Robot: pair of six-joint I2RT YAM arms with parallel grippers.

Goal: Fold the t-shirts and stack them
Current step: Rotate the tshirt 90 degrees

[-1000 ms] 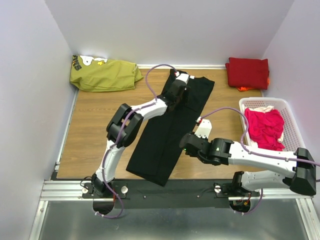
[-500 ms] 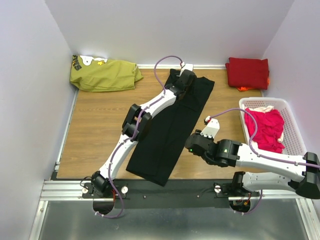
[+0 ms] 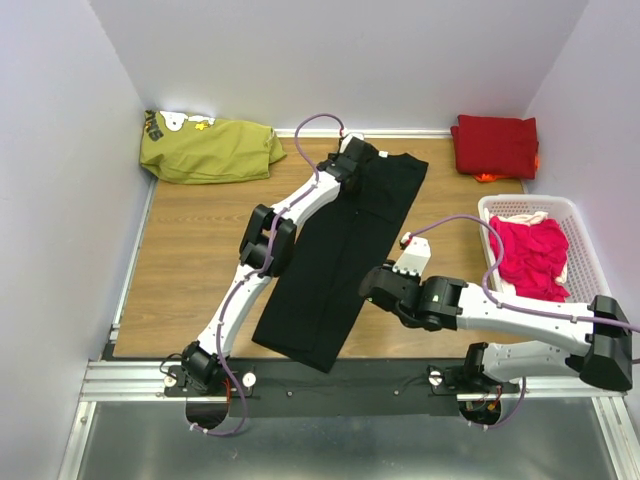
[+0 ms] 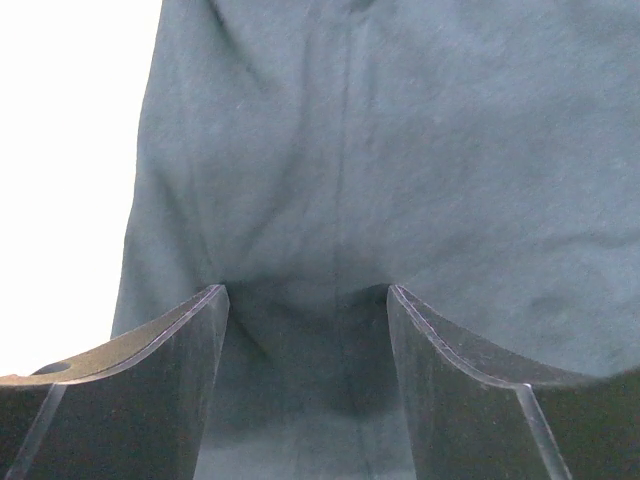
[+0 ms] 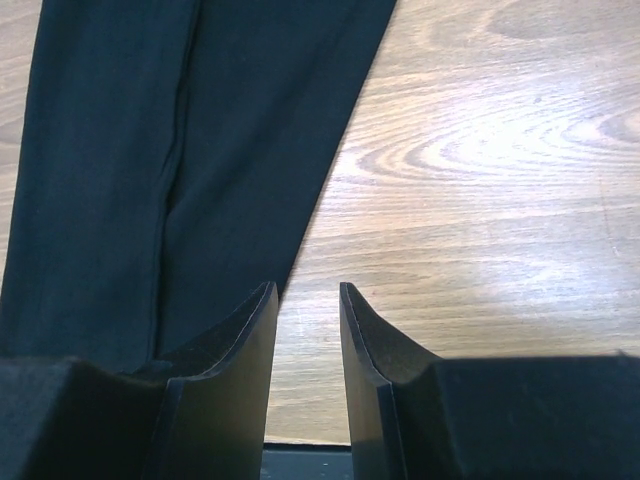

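Observation:
The black t-shirt [image 3: 345,250] lies as a long folded strip, running diagonally from the back centre of the table to its near edge. My left gripper [image 3: 351,150] is at the strip's far left corner. In the left wrist view, the left gripper [image 4: 307,290] is open wide with black cloth [image 4: 400,150] under and between the fingers. My right gripper [image 3: 371,288] is at the strip's right edge, well above the wood. In the right wrist view, the right gripper [image 5: 308,288] is narrowly open and empty, beside the shirt's edge [image 5: 200,150].
A folded dark red shirt [image 3: 494,146] lies at the back right. Bright pink shirts [image 3: 530,255] fill a white basket [image 3: 580,225] on the right. An olive-green shirt [image 3: 210,150] lies at the back left. White walls enclose the wooden table [image 3: 190,260].
My left gripper reached further back and then shifted left to the shirt's far left corner. My right gripper drifted slightly right and then returned to the shirt's right edge.

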